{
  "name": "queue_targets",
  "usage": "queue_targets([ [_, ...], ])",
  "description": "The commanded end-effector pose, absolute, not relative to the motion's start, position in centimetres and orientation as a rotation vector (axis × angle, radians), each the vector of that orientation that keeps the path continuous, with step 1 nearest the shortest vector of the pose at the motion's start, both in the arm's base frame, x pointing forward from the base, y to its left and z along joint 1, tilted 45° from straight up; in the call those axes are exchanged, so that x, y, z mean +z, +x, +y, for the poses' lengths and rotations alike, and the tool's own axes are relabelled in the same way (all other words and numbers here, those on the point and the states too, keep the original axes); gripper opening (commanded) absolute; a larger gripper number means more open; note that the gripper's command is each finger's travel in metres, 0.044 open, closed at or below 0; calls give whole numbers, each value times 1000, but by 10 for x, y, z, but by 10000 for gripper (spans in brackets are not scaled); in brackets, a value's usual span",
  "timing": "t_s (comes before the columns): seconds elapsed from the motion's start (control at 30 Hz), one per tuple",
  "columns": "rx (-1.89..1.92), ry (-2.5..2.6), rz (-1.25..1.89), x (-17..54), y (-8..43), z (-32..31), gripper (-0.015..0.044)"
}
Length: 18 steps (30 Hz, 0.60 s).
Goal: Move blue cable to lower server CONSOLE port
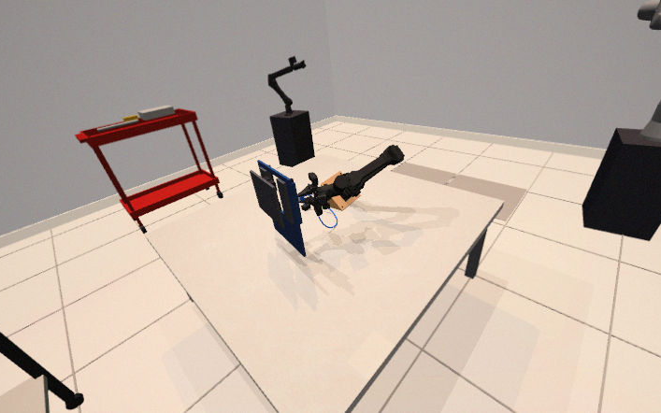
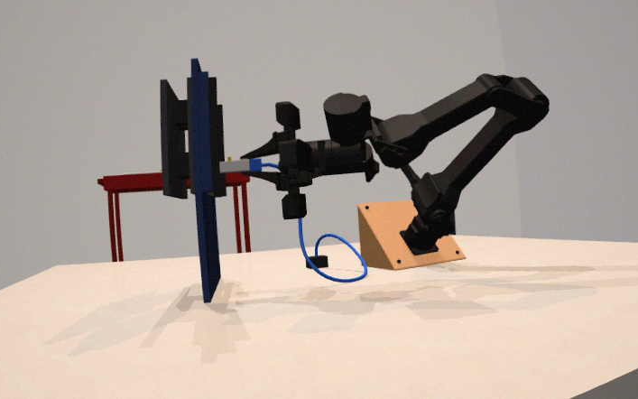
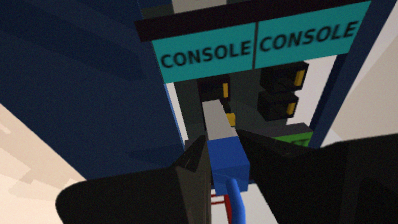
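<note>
at left stands the blue board [image 1: 295, 241] [image 2: 208, 247] [image 3: 95, 90]; the plug [image 1: 304, 198] [image 2: 239, 165] [image 3: 225, 150] points at a socket under the left console label [image 3: 205, 54], seating unclear, pinched by the pincer [image 1: 302, 200] [image 2: 244, 165] [image 3: 220, 138]. rightward, the blue cable [image 1: 328, 227] [image 2: 346, 280] [image 3: 237, 200] loops beside a wooden wedge [image 1: 352, 200] [image 2: 380, 237].

Past my closed-in fingers [image 1: 304, 199] [image 2: 256, 149], the upright blue panel [image 1: 292, 220] [image 2: 202, 148] [image 3: 90, 95] blocks my way ahead, while beneath me open air reaches down to the cable's hanging loop [image 1: 337, 220] [image 2: 365, 267].
</note>
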<state>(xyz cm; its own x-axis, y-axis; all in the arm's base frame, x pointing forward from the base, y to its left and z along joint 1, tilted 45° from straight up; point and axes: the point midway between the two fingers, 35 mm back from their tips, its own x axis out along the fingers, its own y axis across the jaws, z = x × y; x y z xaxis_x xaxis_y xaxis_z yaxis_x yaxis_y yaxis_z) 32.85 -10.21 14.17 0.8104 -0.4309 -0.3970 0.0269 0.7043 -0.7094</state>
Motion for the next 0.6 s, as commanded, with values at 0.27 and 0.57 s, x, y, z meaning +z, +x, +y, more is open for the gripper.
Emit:
queue_targets([
  [0.27,-284,-751,577,144,335,-106,0],
  [0.57,-284,-751,577,143,339,-107,0],
])
